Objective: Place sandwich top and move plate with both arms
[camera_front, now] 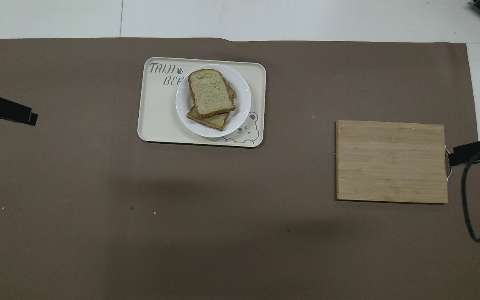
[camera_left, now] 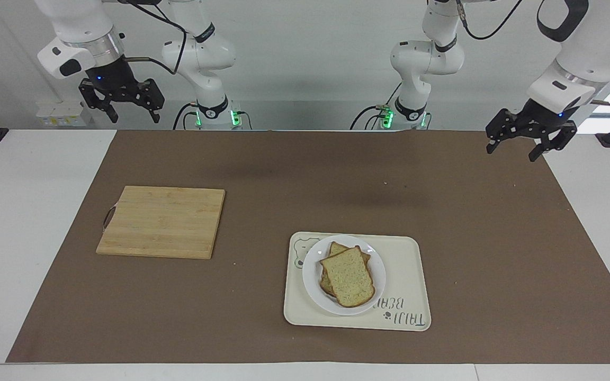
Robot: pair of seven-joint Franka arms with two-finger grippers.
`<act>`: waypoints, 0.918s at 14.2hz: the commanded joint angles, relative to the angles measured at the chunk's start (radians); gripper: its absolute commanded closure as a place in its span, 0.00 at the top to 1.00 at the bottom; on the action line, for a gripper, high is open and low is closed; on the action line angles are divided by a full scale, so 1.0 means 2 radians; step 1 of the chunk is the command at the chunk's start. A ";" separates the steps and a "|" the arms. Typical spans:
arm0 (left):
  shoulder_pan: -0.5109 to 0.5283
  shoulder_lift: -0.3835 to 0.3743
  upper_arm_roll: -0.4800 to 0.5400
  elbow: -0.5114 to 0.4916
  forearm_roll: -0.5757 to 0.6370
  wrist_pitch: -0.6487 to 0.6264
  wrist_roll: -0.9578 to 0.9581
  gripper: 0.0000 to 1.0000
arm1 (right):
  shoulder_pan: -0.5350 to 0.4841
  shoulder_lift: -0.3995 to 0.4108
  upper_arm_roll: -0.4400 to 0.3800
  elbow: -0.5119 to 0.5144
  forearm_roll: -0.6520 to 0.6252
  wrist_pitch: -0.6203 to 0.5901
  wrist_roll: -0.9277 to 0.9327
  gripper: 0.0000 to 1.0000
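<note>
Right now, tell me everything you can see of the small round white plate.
The small round white plate looks glossy with a raised rim. It sits flat on the cream rectangular tray, toward the bear-drawing end, covering part of the lettering. Two stacked speckled bread slices lie on it; the top slice sits askew over the lower one. No gripper touches it.

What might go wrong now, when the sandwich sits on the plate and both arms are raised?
1. The sandwich top lies askew on the lower slice; a tilt may slide it off.
2. The plate sits within the tray edges, but a nudge may shift it.
</note>
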 commanded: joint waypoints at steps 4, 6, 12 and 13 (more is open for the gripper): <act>0.014 -0.065 0.000 -0.018 0.016 -0.043 0.002 1.00 | -0.004 0.004 0.000 0.009 0.009 -0.007 -0.009 1.00; 0.016 -0.060 0.000 -0.013 0.017 -0.074 0.002 1.00 | -0.004 0.004 0.000 0.009 0.009 -0.007 -0.009 1.00; 0.025 -0.049 0.005 0.005 0.017 -0.102 0.001 1.00 | -0.004 0.004 0.000 0.009 0.009 -0.007 -0.009 1.00; 0.025 -0.049 0.003 0.006 0.020 -0.103 0.000 1.00 | -0.004 0.004 0.000 0.009 0.009 -0.007 -0.009 1.00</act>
